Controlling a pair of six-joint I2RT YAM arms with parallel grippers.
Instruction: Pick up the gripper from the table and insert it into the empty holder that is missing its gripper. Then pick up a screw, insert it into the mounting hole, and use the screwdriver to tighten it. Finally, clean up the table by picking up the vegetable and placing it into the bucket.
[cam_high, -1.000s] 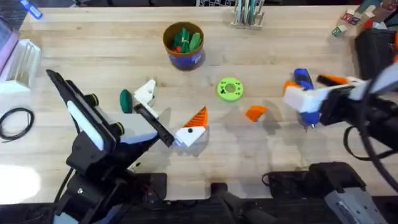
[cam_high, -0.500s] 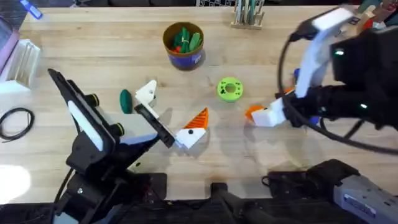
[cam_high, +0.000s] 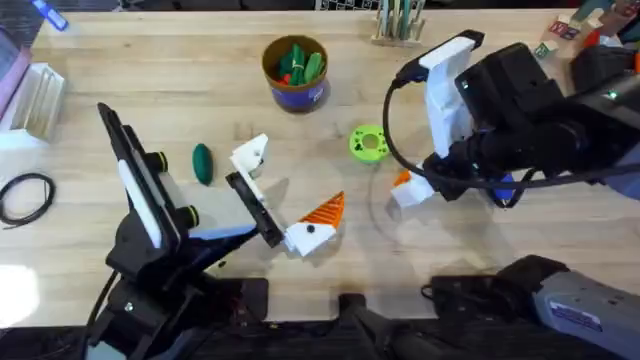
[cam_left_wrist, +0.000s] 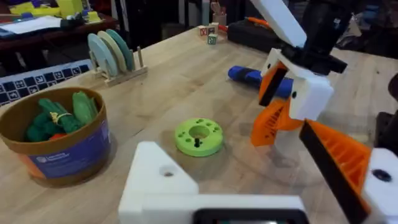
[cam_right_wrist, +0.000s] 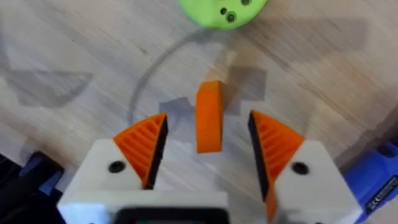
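Observation:
The gripper, a small orange ribbed wedge (cam_right_wrist: 209, 116), lies on the wood between my right gripper's (cam_right_wrist: 208, 143) two orange pads, which stand apart on either side without touching it. Overhead, my right gripper (cam_high: 405, 188) hangs over the wedge (cam_high: 401, 179). My left gripper (cam_high: 283, 195) is open and low over the table. One of its fingers carries an orange pad (cam_high: 325, 210). The other is the bare white holder (cam_left_wrist: 161, 180) with its mounting hole (cam_left_wrist: 166, 172). The blue screwdriver (cam_left_wrist: 255, 76) lies behind my right gripper. The dark green vegetable (cam_high: 203, 163) lies left of the holder. The bucket (cam_high: 295, 72) stands at the back.
A lime-green disc (cam_high: 368, 143) with a centre hole sits just behind the wedge. The bucket holds several green toy pieces. A rack of plates (cam_left_wrist: 112, 56) stands at the back, a black cable loop (cam_high: 25, 195) at the left edge, and small blocks (cam_high: 560, 35) at the far right.
My right arm has swung left from the screwdriver and come down with its fingers astride the orange wedge. My left arm has shifted slightly to the right.

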